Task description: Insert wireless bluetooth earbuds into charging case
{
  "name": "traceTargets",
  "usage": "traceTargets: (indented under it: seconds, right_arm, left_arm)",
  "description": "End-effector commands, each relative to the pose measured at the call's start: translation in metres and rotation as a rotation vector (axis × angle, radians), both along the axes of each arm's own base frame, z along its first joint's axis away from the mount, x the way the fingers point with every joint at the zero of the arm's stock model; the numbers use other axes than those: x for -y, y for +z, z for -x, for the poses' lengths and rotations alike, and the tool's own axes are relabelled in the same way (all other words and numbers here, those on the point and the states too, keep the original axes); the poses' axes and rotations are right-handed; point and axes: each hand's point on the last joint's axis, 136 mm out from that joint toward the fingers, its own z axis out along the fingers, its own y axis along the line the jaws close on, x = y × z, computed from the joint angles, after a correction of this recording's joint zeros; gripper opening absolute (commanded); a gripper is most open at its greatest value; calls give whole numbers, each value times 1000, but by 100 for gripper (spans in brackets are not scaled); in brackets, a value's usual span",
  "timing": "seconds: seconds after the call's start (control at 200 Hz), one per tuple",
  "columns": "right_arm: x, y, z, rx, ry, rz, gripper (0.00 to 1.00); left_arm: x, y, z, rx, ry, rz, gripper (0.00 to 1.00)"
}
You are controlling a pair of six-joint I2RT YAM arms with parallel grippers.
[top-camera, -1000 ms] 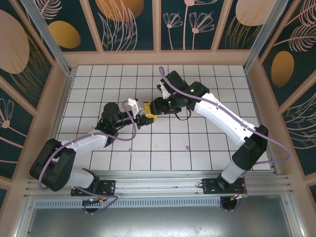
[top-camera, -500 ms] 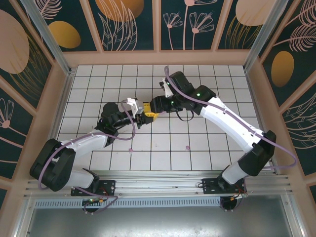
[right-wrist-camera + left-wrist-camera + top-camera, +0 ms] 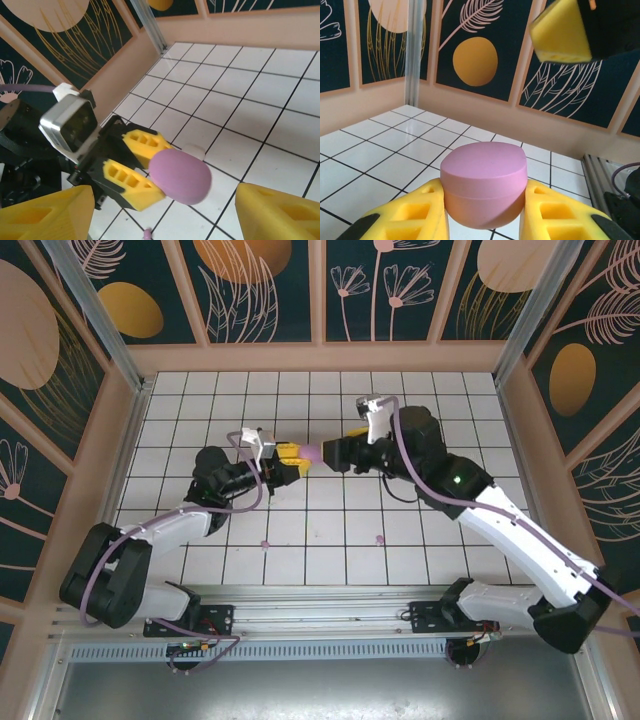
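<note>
My left gripper (image 3: 288,453) is shut on the pink charging case (image 3: 312,452) and holds it sideways above the tiles at mid-table. In the left wrist view the case (image 3: 484,182) sits with its lid down between the yellow fingers (image 3: 415,215). My right gripper (image 3: 342,445) stands open just right of the case, apart from it; one of its fingers (image 3: 560,32) shows at the top right. From the right wrist the case (image 3: 180,176) lies ahead of my open right gripper (image 3: 162,205). Two small pink earbuds (image 3: 265,543) (image 3: 380,538) lie on the tiles nearer the arm bases, and one earbud (image 3: 148,233) shows at the bottom edge.
The white tiled table (image 3: 420,400) is fenced by peach walls (image 3: 320,358) and patterned panels. A small white piece (image 3: 192,150) lies on a tile behind the case. A metal rail (image 3: 320,602) runs along the near edge.
The right gripper has opened and drawn back to the right, away from the case. The left gripper has closed on the case and shifted slightly up and left.
</note>
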Motion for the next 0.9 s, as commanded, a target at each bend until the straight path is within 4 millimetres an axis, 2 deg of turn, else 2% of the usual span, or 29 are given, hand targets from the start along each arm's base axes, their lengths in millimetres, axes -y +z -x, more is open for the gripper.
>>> traceTargets:
  seconds: [0.0, 0.285, 0.5, 0.751, 0.896]
  right_arm:
    - [-1, 9, -8, 129, 4, -9, 77]
    - [-27, -12, -1, 121, 156, 18, 78]
    - [-37, -18, 0, 119, 207, 29, 79]
    - [-29, -31, 6, 115, 213, 64, 79]
    - [-22, -26, 19, 145, 244, 45, 79]
  left_arm:
    - [-2, 25, 13, 15, -52, 30, 22]
    - [-4, 42, 26, 15, -88, 36, 21]
    - [-5, 47, 29, 21, -97, 37, 21]
    - [-4, 51, 29, 22, -99, 38, 20]
    - [-3, 54, 30, 19, -116, 30, 20]
